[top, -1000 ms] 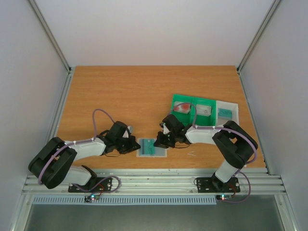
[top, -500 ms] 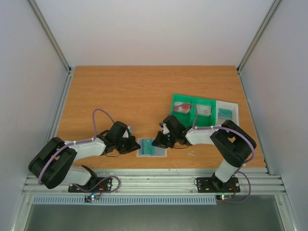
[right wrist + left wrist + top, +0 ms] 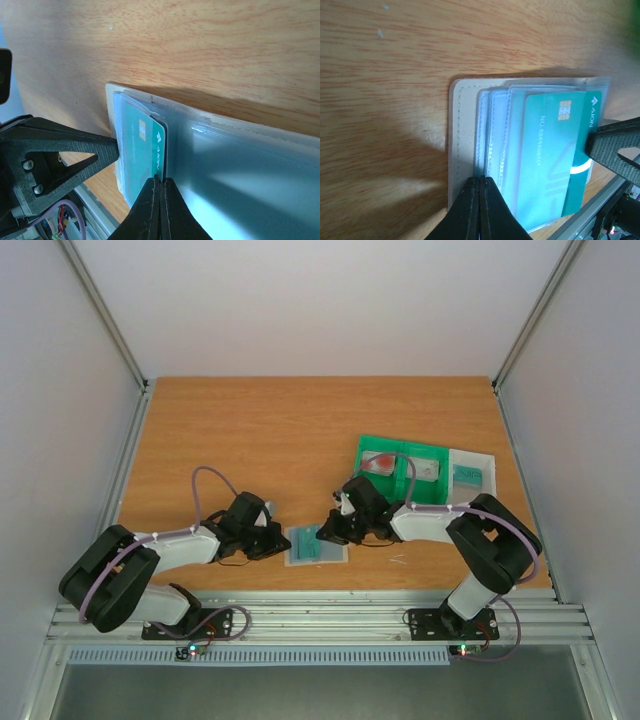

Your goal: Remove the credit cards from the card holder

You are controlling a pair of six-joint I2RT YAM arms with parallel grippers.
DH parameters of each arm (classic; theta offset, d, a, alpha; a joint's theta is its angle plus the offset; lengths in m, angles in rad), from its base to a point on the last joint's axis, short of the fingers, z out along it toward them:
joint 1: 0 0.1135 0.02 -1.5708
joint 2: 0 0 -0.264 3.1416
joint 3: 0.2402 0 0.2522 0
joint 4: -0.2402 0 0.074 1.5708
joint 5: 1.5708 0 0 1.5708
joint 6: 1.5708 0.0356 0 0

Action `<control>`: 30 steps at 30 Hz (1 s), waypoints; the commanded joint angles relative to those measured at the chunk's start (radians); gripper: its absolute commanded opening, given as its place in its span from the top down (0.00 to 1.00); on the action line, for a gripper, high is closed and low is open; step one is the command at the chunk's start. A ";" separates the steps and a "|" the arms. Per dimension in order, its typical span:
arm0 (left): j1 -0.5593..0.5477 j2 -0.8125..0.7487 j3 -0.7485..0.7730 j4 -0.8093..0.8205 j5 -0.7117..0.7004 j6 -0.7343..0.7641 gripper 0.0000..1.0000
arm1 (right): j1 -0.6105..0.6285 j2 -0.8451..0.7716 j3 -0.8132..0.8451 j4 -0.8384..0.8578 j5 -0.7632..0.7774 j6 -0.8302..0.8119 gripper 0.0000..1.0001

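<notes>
Right wrist: gripper [image 3: 160,181] tight on teal card [image 3: 141,146]

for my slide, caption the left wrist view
Shut left gripper on the card holder, a teal card poking from its pocket.

The card [image 3: 542,150] is teal with white lettering and a gold chip, the card holder [image 3: 463,125] pale translucent blue-grey with a cream stitched border, the surface [image 3: 395,60] orange-brown wood grain.

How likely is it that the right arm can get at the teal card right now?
Likely yes: the right end effector sits shut against the teal card, whose end sticks out, nothing between.
</notes>
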 commanded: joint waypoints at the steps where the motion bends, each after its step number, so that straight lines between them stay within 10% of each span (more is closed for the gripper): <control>1: 0.000 -0.007 -0.008 -0.051 -0.034 0.009 0.99 | -0.015 -0.048 -0.005 -0.083 0.042 -0.045 0.99; 19: 0.000 -0.037 0.015 -0.073 -0.010 0.008 0.99 | -0.039 -0.193 0.091 -0.397 0.133 -0.205 0.99; 30: 0.001 -0.223 0.197 -0.363 0.007 0.122 0.63 | -0.045 -0.316 0.201 -0.609 0.031 -0.403 0.99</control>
